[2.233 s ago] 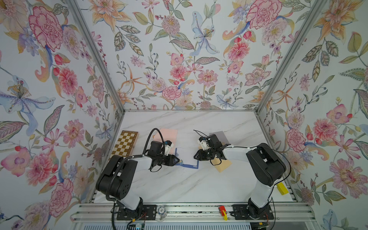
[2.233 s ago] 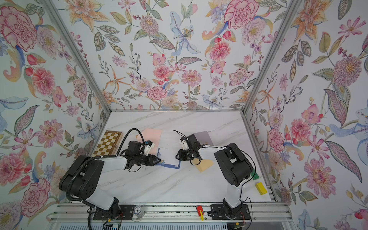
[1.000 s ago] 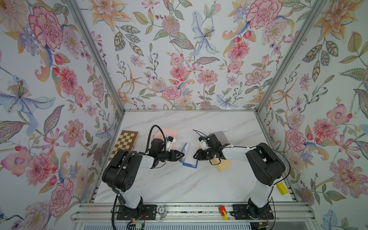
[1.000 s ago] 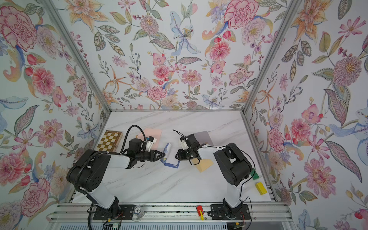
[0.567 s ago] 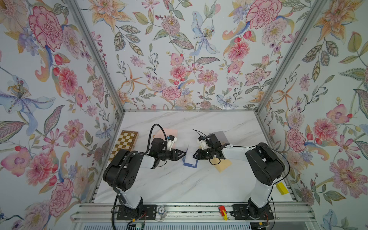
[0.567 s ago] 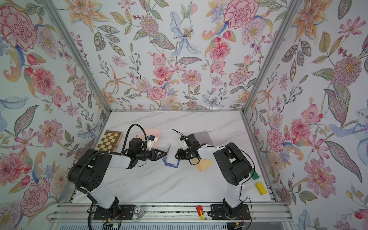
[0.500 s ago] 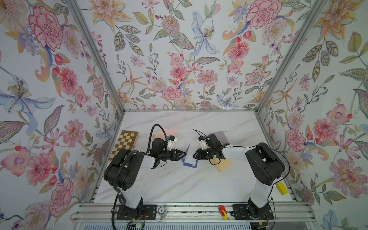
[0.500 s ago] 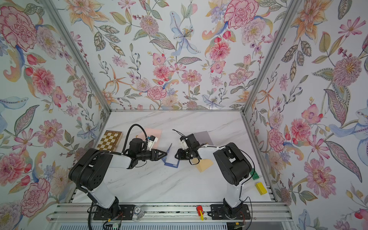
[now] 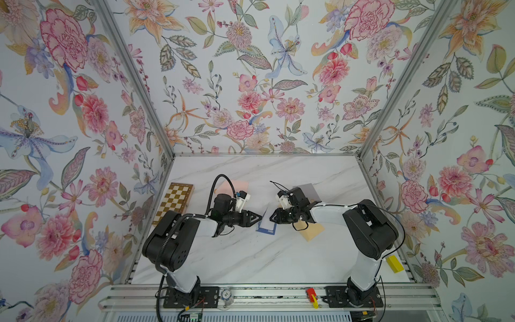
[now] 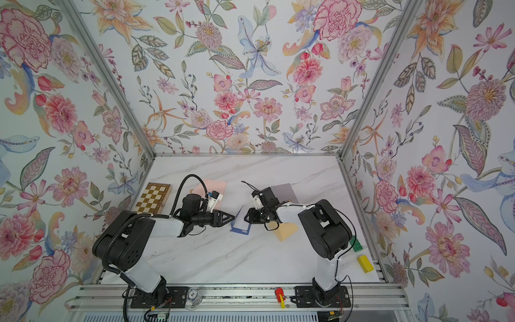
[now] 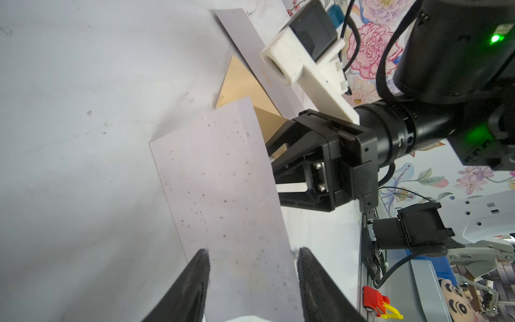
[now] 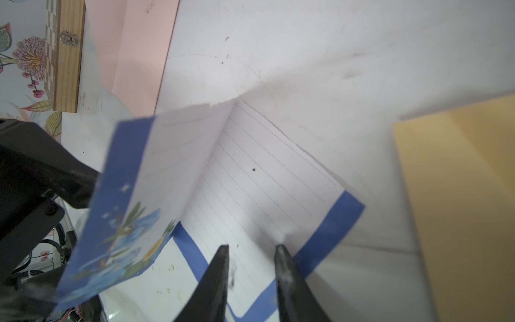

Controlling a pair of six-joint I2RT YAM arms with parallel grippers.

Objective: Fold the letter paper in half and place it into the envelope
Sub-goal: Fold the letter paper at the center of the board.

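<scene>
Flowered wallpaper walls in a white marble tabletop [image 9: 250,259], and the letter paper [image 9: 268,224] sits at its middle, between the two arms, half folded. Its crease runs from the back wall toward the front rail in both top views, and that is also the long way of the part lying flat. The lined flat half [image 12: 264,181] keeps its blue border at the near end. The other half [image 12: 156,167] stands tilted up on the left arm's side, printed face turned to the right arm and plain white back [image 11: 223,181] to the left wrist camera. The left gripper [image 9: 259,218] has its jaws well apart, tips at the back of the raised half, clamping nothing. The right gripper [image 12: 252,246] has its jaws parted only a little, tips down on the flat half just inside the blue border, with no sheet between them. A tan envelope [image 9: 313,232] lies flat just beside the paper, under the right arm. A chessboard [image 9: 174,202] rests near the left wall, well apart
</scene>
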